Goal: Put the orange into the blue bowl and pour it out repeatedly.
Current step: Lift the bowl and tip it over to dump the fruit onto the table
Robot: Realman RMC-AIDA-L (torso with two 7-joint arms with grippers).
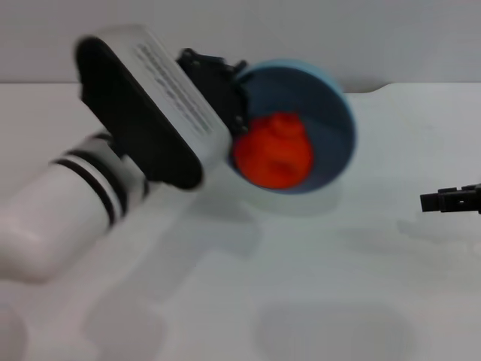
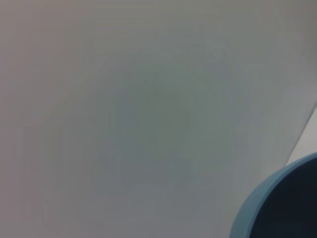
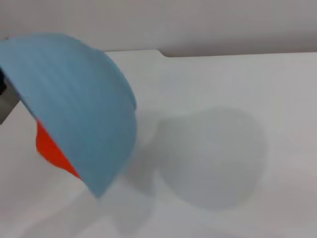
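My left gripper (image 1: 234, 101) is shut on the rim of the blue bowl (image 1: 331, 124) and holds it above the table, tipped on its side with the opening facing me. The orange (image 1: 273, 154) lies at the bowl's lower lip, partly out of it. In the right wrist view the bowl (image 3: 79, 99) shows from behind, with the orange (image 3: 49, 146) sticking out under its rim. The left wrist view shows only a piece of the bowl's rim (image 2: 257, 198). My right gripper (image 1: 434, 201) is parked low at the right edge, away from the bowl.
The white table (image 1: 338, 301) spreads under the bowl, with the bowl's shadow on it. A pale wall (image 1: 376, 37) stands behind the table's far edge. My left arm (image 1: 83, 195) reaches in from the left.
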